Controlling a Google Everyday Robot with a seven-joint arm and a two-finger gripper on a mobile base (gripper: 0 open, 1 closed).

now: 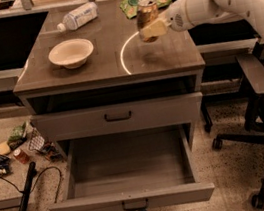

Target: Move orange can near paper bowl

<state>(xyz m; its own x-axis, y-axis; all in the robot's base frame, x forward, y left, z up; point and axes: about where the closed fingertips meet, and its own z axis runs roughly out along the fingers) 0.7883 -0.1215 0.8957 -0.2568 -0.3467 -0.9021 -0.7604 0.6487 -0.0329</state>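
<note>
orange can (146, 13) in hand (152, 29) over table (105, 70), bowl (55, 52) apart

Grey cabinet (74, 124) with bottom drawer (128, 169) open stands on speckled floor (235, 173).

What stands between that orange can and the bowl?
Nothing visible. The gripper holds the orange can over the cabinet top, and only bare surface separates it from the paper bowl. The water bottle lies farther back.
</note>
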